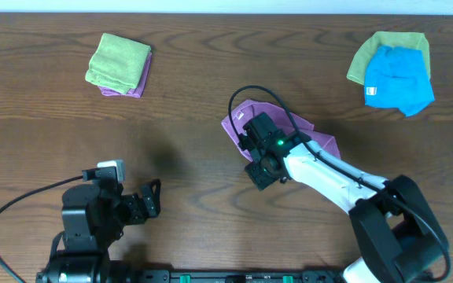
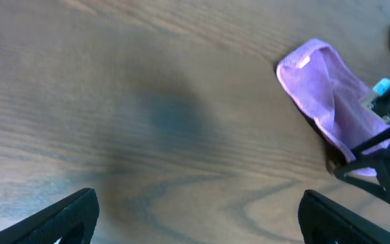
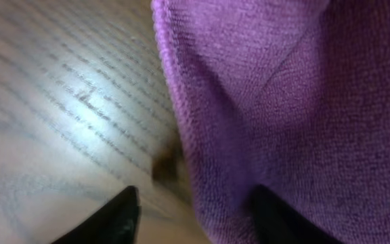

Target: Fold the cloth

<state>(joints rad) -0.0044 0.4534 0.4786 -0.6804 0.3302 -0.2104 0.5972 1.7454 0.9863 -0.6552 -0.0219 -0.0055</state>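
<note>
The lilac cloth [image 1: 241, 118] lies crumpled at the table's middle, with its small white tag near its left corner. It also shows in the left wrist view [image 2: 330, 95] and covers the right part of the right wrist view [image 3: 290, 102]. My right gripper [image 1: 256, 163] is down at the cloth's front left edge. Its jaws [image 3: 195, 217] are open and straddle the cloth's hem, one finger over bare wood and one on the cloth. The arm hides the cloth's middle from above. My left gripper [image 1: 149, 198] is open and empty [image 2: 198, 217] over bare wood at the front left, well apart from the cloth.
A folded lime-green cloth [image 1: 119, 61] lies on a small folded purple cloth [image 1: 136, 85] at the back left. A blue cloth [image 1: 398, 79] overlaps another lime-green cloth [image 1: 368, 55] at the back right. The right arm's black cable [image 1: 246, 93] loops over the lilac cloth.
</note>
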